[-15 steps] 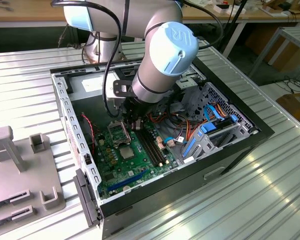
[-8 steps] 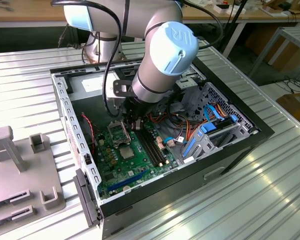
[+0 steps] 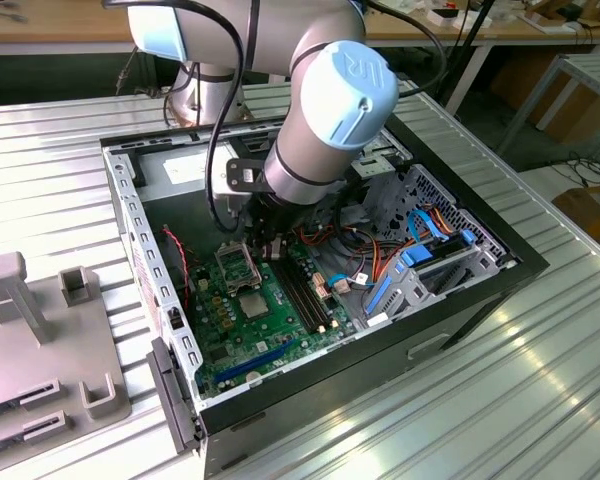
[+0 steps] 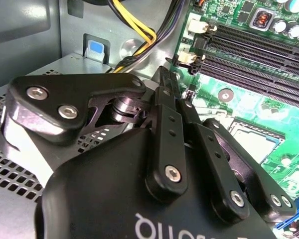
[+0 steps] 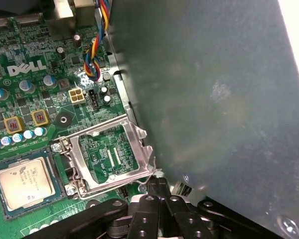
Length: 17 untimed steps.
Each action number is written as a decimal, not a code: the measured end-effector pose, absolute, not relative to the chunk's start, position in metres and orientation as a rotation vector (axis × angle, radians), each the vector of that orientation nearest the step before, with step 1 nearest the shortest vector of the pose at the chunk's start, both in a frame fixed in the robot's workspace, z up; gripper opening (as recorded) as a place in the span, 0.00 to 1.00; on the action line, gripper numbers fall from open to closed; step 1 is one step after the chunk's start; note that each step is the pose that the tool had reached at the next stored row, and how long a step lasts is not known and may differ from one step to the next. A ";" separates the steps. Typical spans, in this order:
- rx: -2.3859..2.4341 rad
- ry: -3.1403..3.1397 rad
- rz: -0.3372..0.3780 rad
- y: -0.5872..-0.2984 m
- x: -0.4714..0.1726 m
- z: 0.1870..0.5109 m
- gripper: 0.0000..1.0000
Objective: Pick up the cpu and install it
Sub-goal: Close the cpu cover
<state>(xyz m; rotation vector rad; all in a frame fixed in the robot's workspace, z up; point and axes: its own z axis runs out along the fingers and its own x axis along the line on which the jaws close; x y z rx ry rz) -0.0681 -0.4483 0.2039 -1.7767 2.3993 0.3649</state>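
Already the cpu (image 5: 25, 181) lies flat in its socket on the green motherboard (image 5: 35, 89), silvery top up, and the gripper (image 5: 158, 183) holds nothing. In both wrist views its fingers are pressed together with nothing visible between them. The relation that counts is sideways. The chip sits beyond the hinged socket frame (image 5: 112, 154), which stands swung open, and the fingertips hover near the frame's far corner, so the frame lies between claw and chip. Being square, the chip has no long axis, and its edges run parallel to the socket's. Room is tight, since the grey case wall (image 5: 214, 99) rises just beside the fingers and a coloured cable bundle (image 5: 94, 59) hangs nearby. Outside, the open computer case rests on a ribbed metal table (image 3: 540, 380).
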 end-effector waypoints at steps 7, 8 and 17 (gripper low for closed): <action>-1.779 2.405 0.371 -0.448 -0.068 0.208 0.11; -1.779 2.405 0.371 -0.448 -0.068 0.208 0.11; -1.784 2.413 0.361 -0.448 -0.068 0.210 0.11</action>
